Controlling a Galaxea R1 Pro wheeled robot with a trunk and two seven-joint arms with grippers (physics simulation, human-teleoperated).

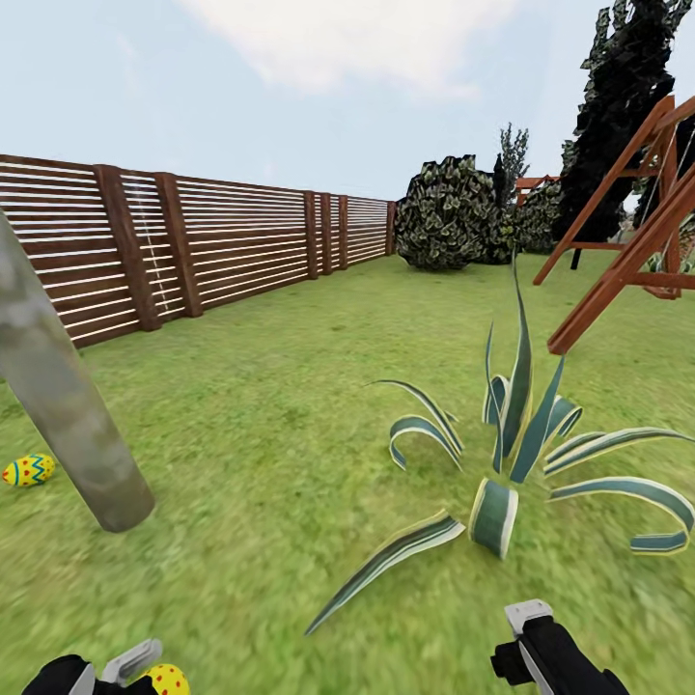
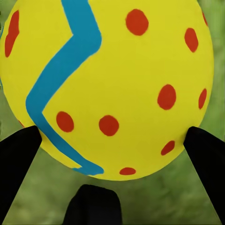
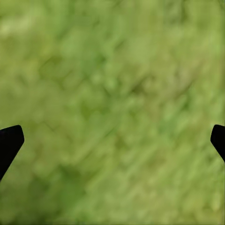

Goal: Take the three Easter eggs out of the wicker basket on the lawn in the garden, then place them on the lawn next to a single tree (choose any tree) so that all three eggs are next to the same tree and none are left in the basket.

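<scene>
A yellow Easter egg (image 2: 108,84) with red dots and a blue zigzag sits between my left gripper's (image 2: 112,136) dark fingers, which are shut on it. In the head view this egg (image 1: 166,680) and the left gripper (image 1: 145,671) are at the bottom left edge. Another painted egg (image 1: 29,470) lies on the lawn (image 1: 290,405) just left of the tree's pale mottled trunk (image 1: 68,425). At the bottom right my right gripper (image 1: 531,627) is open, and its wrist view has bare grass between the spread fingers of the right gripper (image 3: 112,140). The wicker basket is out of view.
A spiky striped plant (image 1: 502,454) spreads over the grass ahead on the right. A brown slat fence (image 1: 193,241) runs along the left. A wooden swing frame (image 1: 637,232), a round bush (image 1: 449,212) and a dark conifer (image 1: 627,97) stand at the back right.
</scene>
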